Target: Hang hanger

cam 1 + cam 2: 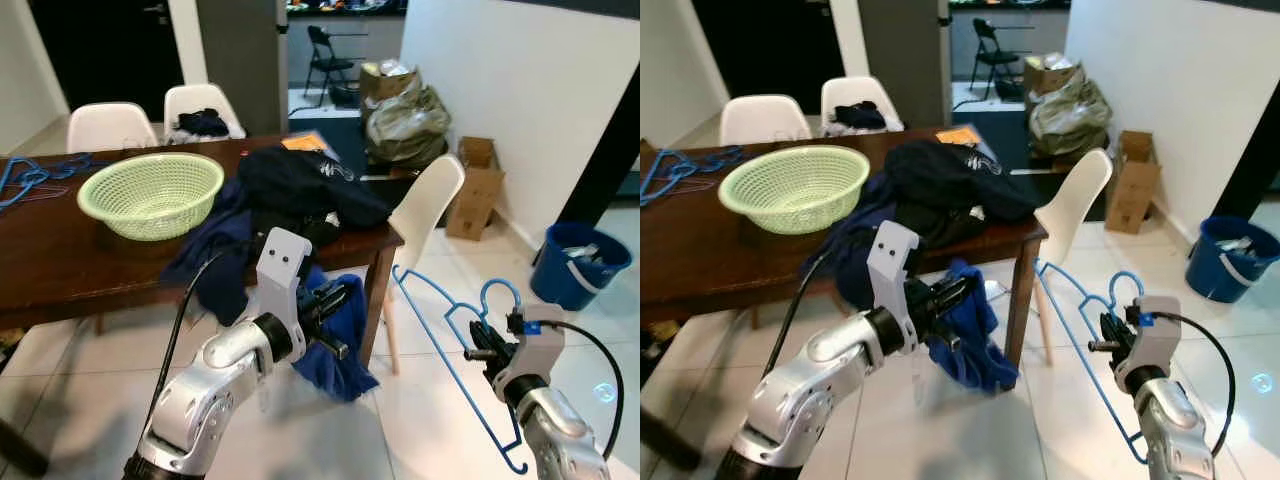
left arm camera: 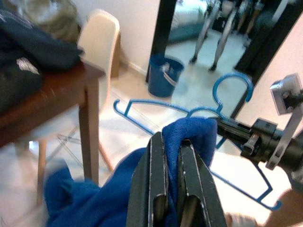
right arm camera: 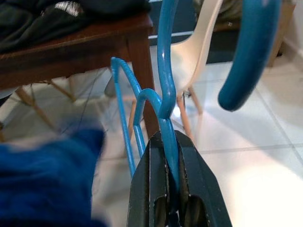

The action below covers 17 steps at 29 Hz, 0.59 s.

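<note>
A blue plastic hanger [image 1: 450,340] hangs in the air at the right, above the tiled floor. My right gripper [image 1: 478,346] is shut on the hanger [image 3: 164,118] just below its hook. My left gripper [image 1: 335,310] sits left of it, in front of the table corner, shut on a fold of a blue garment [image 1: 345,335]. The blue garment [image 2: 156,175] trails down from my left gripper toward the floor. The two grippers face each other, with a short gap between cloth and hanger.
A green mesh basket [image 1: 152,192] and a heap of dark clothes [image 1: 300,190] lie on the table. More blue hangers [image 1: 35,175] rest at its far left. A white chair [image 1: 430,210] stands by the table corner; a blue bucket [image 1: 578,265] and a cardboard box [image 1: 478,185] stand along the right wall.
</note>
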{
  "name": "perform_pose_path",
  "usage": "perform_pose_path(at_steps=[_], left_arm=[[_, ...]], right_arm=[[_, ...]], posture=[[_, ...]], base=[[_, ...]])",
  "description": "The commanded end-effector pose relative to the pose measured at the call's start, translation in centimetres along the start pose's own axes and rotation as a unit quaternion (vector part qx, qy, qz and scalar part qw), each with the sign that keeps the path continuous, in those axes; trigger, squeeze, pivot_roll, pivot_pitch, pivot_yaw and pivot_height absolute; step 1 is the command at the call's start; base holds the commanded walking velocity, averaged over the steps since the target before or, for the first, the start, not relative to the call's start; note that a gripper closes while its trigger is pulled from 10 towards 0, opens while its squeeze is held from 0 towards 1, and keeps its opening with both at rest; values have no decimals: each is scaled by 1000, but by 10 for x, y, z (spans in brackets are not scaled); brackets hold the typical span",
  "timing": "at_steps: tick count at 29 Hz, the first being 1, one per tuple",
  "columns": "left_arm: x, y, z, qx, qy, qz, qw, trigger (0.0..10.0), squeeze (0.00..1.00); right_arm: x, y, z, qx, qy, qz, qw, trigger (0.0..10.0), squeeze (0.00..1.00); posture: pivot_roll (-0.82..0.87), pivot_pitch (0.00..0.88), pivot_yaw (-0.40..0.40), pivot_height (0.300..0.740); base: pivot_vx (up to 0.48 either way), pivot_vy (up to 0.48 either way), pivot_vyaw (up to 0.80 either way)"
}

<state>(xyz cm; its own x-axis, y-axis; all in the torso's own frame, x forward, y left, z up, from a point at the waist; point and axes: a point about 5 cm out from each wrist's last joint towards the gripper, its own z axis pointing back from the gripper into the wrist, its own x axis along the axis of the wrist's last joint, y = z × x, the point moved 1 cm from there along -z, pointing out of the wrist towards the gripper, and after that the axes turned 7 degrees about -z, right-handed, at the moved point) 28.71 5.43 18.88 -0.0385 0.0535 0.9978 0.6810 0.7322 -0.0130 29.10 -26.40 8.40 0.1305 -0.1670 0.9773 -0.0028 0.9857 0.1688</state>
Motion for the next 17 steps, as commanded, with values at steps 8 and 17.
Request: perform_pose_path(at_steps=[8,17], left_arm=[[1,11,2,27,-11,-25,999,10000,0],[-17,26,9,53,24,-78,995,10000,0]], right_arm=[[1,2,0,2,-4,0,1000,10000,0],[-6,-1,2,-7,18,13,1000,10000,0]], posture=[[-54,0,-16,740],[-53,0,-14,740]], base=[[0,0,0],[0,0,0]])
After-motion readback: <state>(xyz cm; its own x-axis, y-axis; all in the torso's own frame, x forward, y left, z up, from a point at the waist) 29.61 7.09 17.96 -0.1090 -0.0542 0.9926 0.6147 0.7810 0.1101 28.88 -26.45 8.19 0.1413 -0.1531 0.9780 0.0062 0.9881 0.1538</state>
